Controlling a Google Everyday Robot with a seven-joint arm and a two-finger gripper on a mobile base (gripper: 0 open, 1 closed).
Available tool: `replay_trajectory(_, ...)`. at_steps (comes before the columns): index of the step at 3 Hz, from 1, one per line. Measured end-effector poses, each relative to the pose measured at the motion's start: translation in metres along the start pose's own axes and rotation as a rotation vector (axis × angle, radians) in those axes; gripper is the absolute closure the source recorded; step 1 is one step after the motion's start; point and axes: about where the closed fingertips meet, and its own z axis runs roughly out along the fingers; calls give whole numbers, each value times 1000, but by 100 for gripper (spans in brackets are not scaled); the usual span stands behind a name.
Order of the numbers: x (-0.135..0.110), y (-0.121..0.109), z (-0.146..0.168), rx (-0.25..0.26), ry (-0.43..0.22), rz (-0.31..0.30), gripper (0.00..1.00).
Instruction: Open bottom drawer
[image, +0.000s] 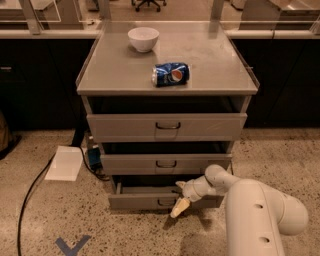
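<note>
The bottom drawer (142, 200) is the lowest of three grey metal drawers in a cabinet. It stands pulled out a little, with a strip of its shallow tray showing behind the flat front. Its small dark wire pull (166, 202) sits at the centre. My white arm reaches in from the lower right. My gripper (181, 205) is right beside the pull, just to its right, with its pale fingertips pointing down and left in front of the drawer front.
The middle drawer (166, 163) and top drawer (167, 126) are above. A white bowl (143, 38) and a lying blue soda can (170, 74) rest on the cabinet top (210, 60). A white paper (65, 163), a black cable (30, 195) and blue floor tape (72, 246) are at left.
</note>
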Motion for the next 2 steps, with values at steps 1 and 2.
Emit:
replay_trajectory(1,4,-10,12,-21,19,-2,0)
replay_trajectory(2,22,-12,30,-58,33,35,0)
